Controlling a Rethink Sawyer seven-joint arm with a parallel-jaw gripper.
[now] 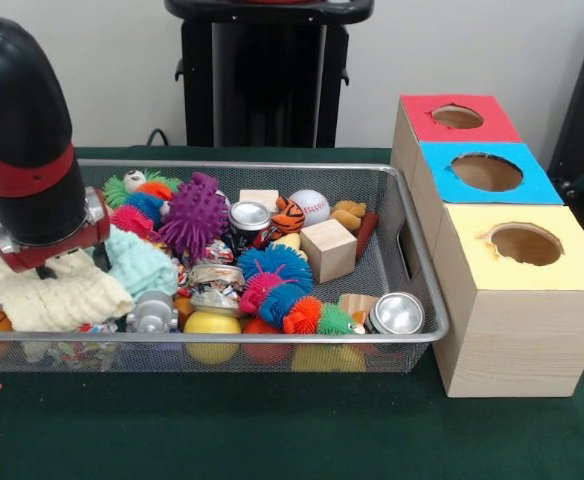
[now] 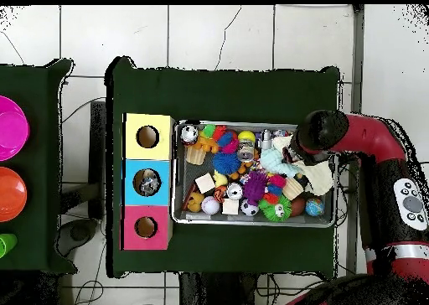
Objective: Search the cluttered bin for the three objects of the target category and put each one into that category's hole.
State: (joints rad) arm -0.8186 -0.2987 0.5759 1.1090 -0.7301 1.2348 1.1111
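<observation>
Cluttered wire-mesh bin (image 1: 412, 335) of toys and cans sits left of the three-holed wooden box (image 1: 517, 300), and I hang over its left end above the cream cloth (image 1: 47, 290), searching, my grip hidden, needing a target next.

Silver can (image 1: 397, 313) sits lid up in the wire bin (image 1: 412, 205), at the corner far from the gripper (image 1: 50, 264). Another can (image 1: 249, 217) stands upright mid-bin. Beyond the bin, well apart from the gripper, the wooden box (image 1: 492, 340) shows red, blue and yellow holes.
</observation>
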